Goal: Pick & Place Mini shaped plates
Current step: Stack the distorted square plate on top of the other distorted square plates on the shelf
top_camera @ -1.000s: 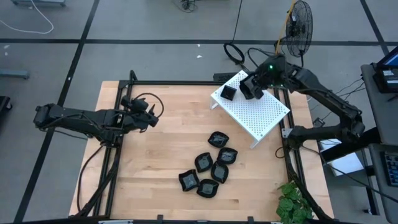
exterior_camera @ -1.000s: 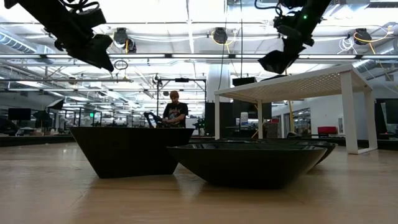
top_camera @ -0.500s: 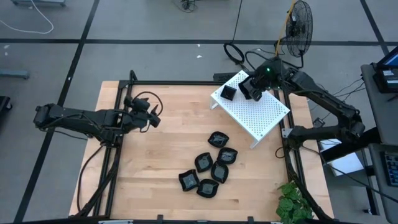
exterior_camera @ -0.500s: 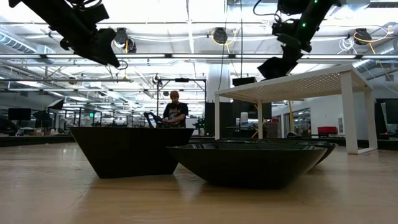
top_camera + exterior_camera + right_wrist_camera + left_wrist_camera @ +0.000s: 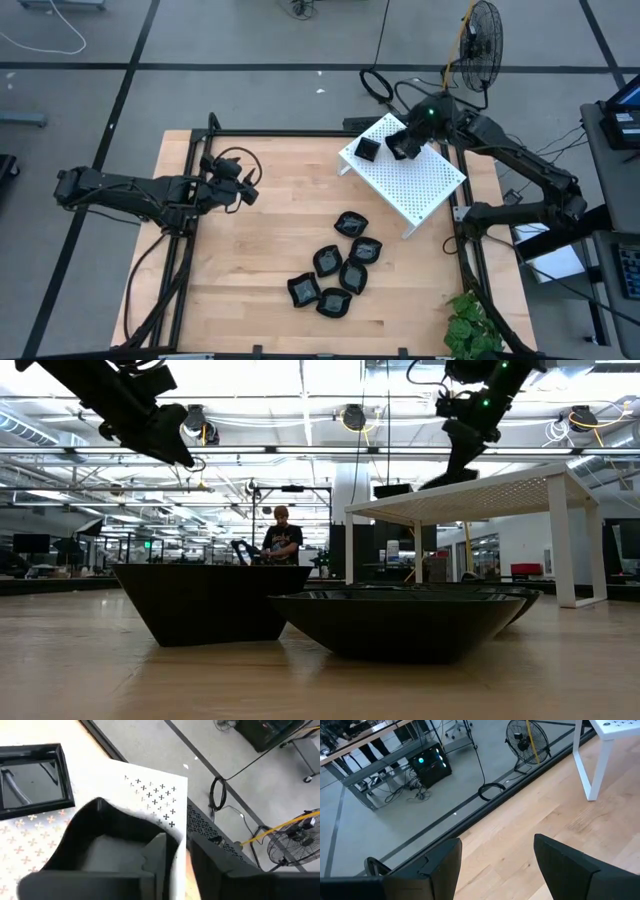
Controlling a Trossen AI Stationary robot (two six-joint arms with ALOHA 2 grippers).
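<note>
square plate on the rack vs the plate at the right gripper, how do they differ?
The square plate lies free on the white rack, untouched; the other plate sits between the right gripper fingers. The square plate has straight edges and sharp corners; the gripper's plate has a curved, rounded rim. Both are glossy black and shallow, and both are at the rack's far corner.

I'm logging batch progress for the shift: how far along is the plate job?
Done: one square glossy black mini plate sits on the white perforated rack. In hand: the right gripper has a second black plate at the rack top. Left: six black plates on the wooden table; the left gripper waits, open.
</note>
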